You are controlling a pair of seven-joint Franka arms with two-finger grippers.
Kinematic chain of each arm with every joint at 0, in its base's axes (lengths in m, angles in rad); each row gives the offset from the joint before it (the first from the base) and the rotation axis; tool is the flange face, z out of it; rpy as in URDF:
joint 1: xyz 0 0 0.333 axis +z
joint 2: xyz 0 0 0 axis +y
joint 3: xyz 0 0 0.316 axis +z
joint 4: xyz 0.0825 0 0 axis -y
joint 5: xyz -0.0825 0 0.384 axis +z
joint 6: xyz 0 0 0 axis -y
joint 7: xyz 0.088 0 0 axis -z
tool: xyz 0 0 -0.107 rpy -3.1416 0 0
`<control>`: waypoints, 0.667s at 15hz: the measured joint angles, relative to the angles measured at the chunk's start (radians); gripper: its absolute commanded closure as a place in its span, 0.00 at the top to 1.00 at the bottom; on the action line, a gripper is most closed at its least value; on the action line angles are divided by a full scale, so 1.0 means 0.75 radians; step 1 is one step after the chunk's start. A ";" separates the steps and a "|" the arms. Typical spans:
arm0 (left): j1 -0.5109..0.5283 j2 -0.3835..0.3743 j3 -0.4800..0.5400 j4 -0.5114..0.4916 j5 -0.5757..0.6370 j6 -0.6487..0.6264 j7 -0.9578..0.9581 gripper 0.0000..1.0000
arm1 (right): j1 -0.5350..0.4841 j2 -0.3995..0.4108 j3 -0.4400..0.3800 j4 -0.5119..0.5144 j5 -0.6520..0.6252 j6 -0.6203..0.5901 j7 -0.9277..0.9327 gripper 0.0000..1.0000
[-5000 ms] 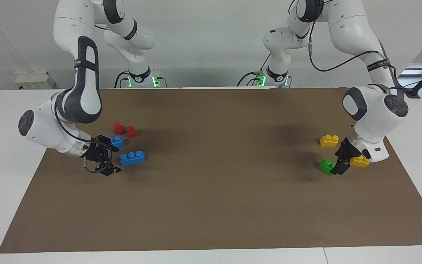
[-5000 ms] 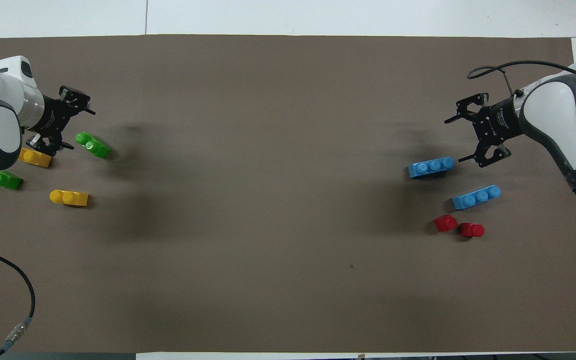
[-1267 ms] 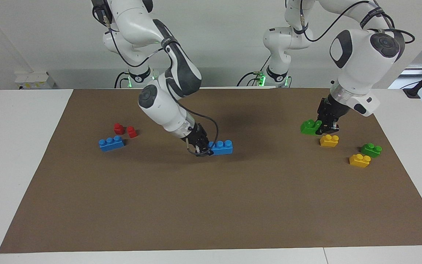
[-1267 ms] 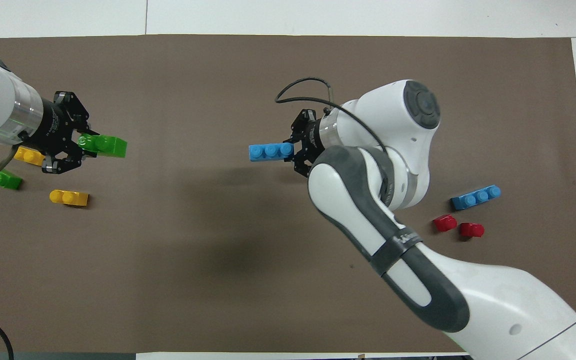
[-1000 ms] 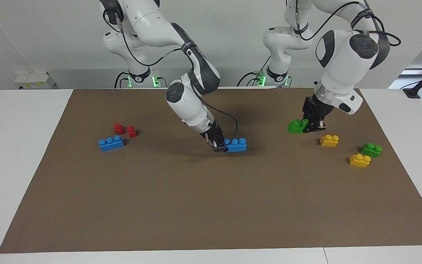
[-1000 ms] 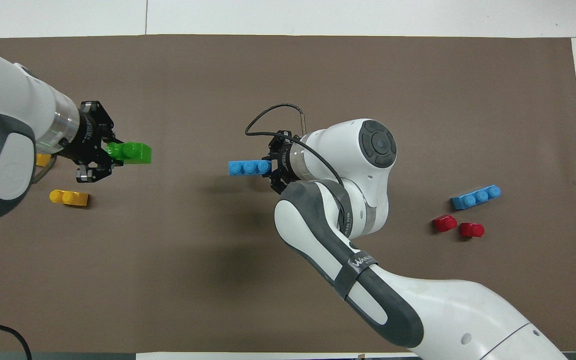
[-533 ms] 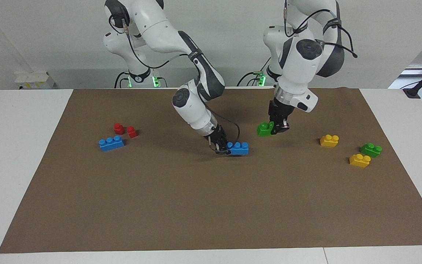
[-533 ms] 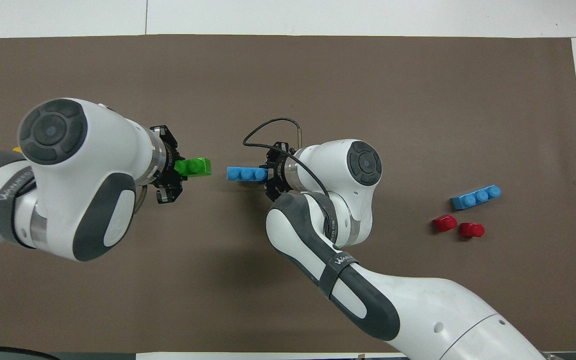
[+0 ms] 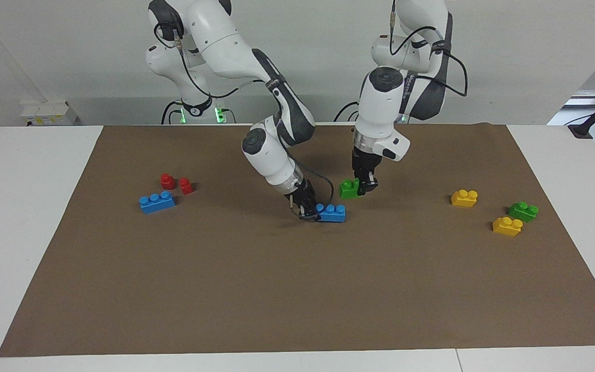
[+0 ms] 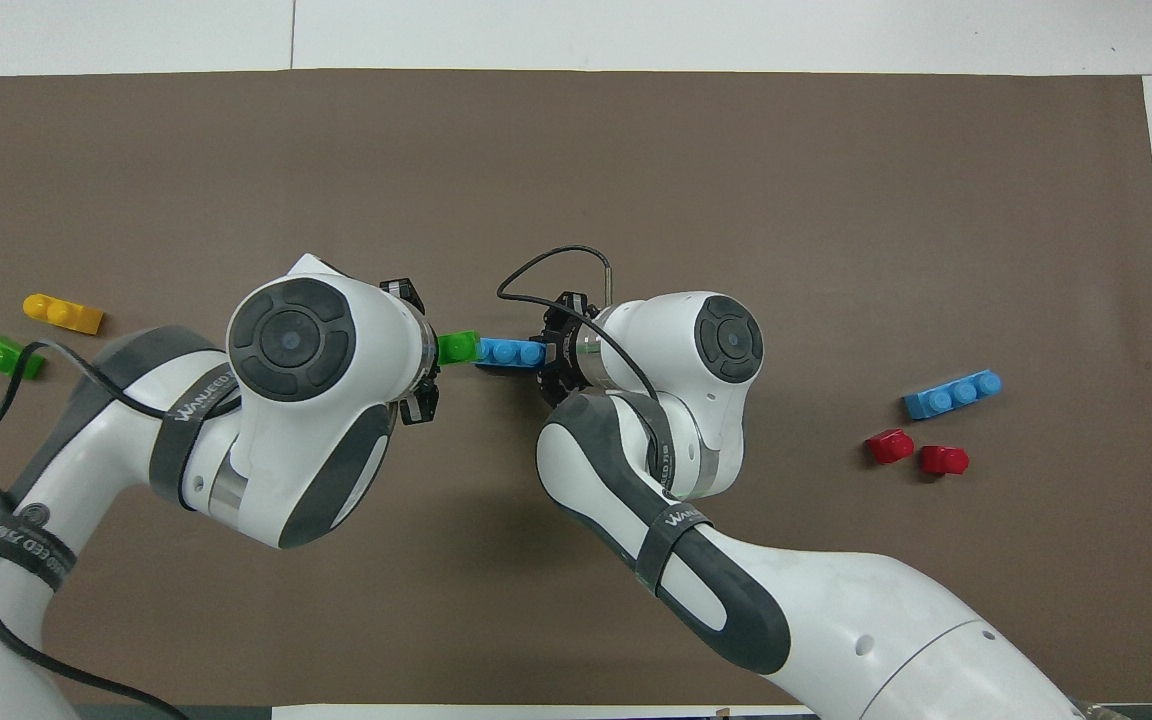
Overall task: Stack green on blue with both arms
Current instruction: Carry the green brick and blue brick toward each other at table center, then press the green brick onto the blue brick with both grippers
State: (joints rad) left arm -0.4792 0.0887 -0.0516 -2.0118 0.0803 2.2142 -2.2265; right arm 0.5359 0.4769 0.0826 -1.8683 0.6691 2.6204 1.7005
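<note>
My right gripper (image 9: 312, 212) is shut on one end of a blue brick (image 9: 332, 213) with three studs and holds it level, low over the middle of the brown mat (image 9: 297, 289). My left gripper (image 9: 364, 186) is shut on a green brick (image 9: 349, 189) with two studs. The green one hangs a little above the blue one's free end, just off it toward the left arm's end of the table. In the overhead view the green brick (image 10: 458, 347) and the blue brick (image 10: 506, 352) show end to end. The left arm's wrist hides most of its gripper there.
A second blue brick (image 9: 157, 201) and two red pieces (image 9: 176, 183) lie toward the right arm's end. Toward the left arm's end lie two yellow bricks (image 9: 464, 198) (image 9: 507, 226) and a second green brick (image 9: 523, 211).
The left arm has carried the green brick toward the middle until it is right by the blue one. The right arm has carried the blue brick from its end of the table to the middle.
</note>
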 measured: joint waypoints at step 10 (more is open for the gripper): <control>-0.038 0.113 0.001 0.000 0.041 0.105 -0.049 0.00 | 0.014 0.006 0.000 -0.013 0.000 0.033 0.000 0.00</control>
State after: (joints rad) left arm -0.5074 0.1731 -0.0509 -2.0117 0.1112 2.2929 -2.2635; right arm 0.5465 0.4812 0.0827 -1.8778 0.6695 2.6452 1.7006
